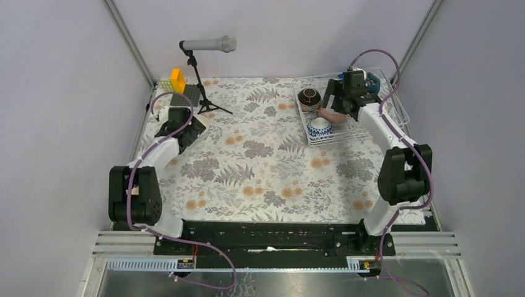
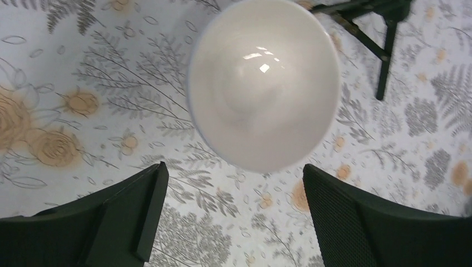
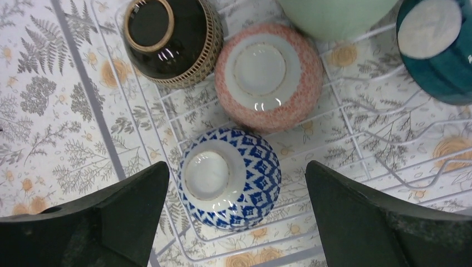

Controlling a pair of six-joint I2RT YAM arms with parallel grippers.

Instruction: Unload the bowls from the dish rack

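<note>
The white wire dish rack (image 1: pixel 371 127) stands at the back right. In the right wrist view it (image 3: pixel 362 139) holds upside-down bowls: blue-and-white (image 3: pixel 231 178), pink (image 3: pixel 268 75), dark brown (image 3: pixel 170 39), mint green (image 3: pixel 334 14) and teal (image 3: pixel 437 47). My right gripper (image 3: pixel 235 167) is open and hovers above the blue-and-white bowl, one finger on each side, touching nothing. A white bowl (image 2: pixel 264 83) sits upright on the floral cloth at the back left. My left gripper (image 2: pixel 234 166) is open and empty just short of it. No grey floral bowl shows.
A microphone (image 1: pixel 207 44) on a black tripod (image 1: pixel 207 102) stands at the back left; its legs (image 2: pixel 378 33) lie just beyond the white bowl. A yellow block (image 1: pixel 177 79) and a dark grid piece (image 1: pixel 186 96) sit in the back left corner. Walls enclose three sides.
</note>
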